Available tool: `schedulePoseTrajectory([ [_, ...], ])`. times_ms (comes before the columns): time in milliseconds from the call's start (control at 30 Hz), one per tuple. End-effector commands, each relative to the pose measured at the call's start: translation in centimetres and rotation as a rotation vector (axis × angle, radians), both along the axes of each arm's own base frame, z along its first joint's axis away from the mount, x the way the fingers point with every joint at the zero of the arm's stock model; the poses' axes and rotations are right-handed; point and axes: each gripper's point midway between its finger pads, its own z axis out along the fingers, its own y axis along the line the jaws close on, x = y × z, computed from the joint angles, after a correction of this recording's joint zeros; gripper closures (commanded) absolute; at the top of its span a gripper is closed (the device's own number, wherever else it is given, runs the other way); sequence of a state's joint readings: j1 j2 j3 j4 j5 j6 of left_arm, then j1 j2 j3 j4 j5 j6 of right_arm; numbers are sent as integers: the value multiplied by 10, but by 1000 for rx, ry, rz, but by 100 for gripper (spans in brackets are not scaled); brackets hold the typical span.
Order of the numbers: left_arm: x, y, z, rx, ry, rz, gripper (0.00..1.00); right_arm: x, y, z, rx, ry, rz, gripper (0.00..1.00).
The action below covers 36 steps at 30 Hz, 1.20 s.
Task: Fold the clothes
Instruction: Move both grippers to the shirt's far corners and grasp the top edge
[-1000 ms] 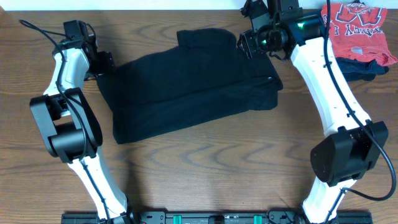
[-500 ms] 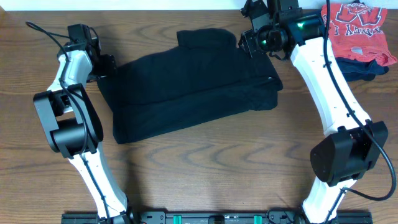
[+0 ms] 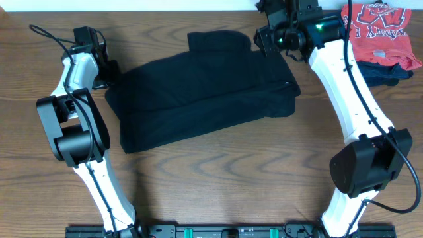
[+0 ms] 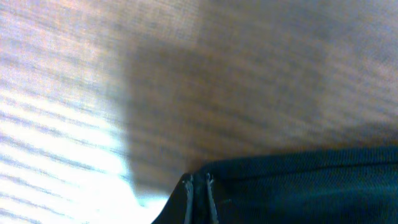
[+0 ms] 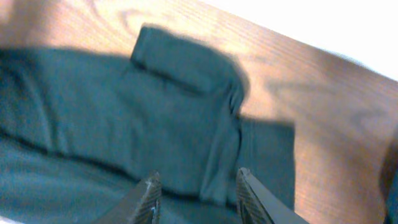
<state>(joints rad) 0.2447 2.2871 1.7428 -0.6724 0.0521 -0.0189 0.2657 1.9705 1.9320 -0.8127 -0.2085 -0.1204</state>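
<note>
The clothes, a dark T-shirt, lie folded flat in the middle of the wooden table. My left gripper [image 3: 110, 73] sits at their left edge. In the left wrist view its fingers [image 4: 199, 200] are pressed together, with the black fabric [image 4: 305, 180] bunched at the tips. My right gripper [image 3: 268, 41] hovers over the T-shirt's far right corner. The right wrist view shows its fingertips [image 5: 198, 194] spread apart above the dark cloth [image 5: 124, 118], with nothing held between them.
A red T-shirt with white lettering [image 3: 380, 23] lies on a dark navy garment [image 3: 391, 71] at the back right corner. Bare wood [image 3: 218, 172] fills the table in front of the dark T-shirt. The table's far edge runs just behind the right gripper.
My left gripper has closed at the dark T-shirt's left edge after standing open. The right gripper has shifted slightly toward the far edge. The dark T-shirt has not moved.
</note>
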Motion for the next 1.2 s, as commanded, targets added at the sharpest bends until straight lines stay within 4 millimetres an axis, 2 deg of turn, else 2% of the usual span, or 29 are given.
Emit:
schedulePoseTrajectory([
  [0, -27, -1, -23, -26, 120, 77, 94, 10, 10, 8, 15, -50, 9, 60],
  [167, -52, -10, -19, -62, 213, 103, 94, 34, 21, 7, 48, -126, 14, 53],
  [267, -56, -14, -16, -64, 231, 95, 94, 52, 28, -8, 74, -148, 14, 47],
  [333, -56, -18, -14, -64, 233, 88, 93, 65, 34, -24, 97, -150, 8, 45],
  [467, -56, -28, -14, -62, 241, 64, 94, 90, 42, -69, 137, -140, -23, 40],
  [567, -54, -38, -14, -59, 242, 40, 94, 102, 45, -98, 169, -122, -49, 40],
  [733, -50, -50, -14, -55, 239, 13, 94, 115, 43, -138, 226, -76, -120, 41],
  [833, -49, -53, -14, -53, 235, 7, 94, 115, 44, -156, 238, -51, -111, 43],
  [867, -49, -52, -14, -53, 235, 8, 94, 115, 45, -162, 239, -41, -108, 46],
  [967, -50, -51, -14, -52, 236, 20, 94, 115, 45, -175, 245, -23, -118, 61],
  [1067, -50, -51, -14, -54, 236, 30, 95, 117, 44, -187, 247, -15, -138, 63],
  [1167, -51, -51, -14, -54, 239, 30, 94, 121, 38, -189, 224, -32, -168, 62],
])
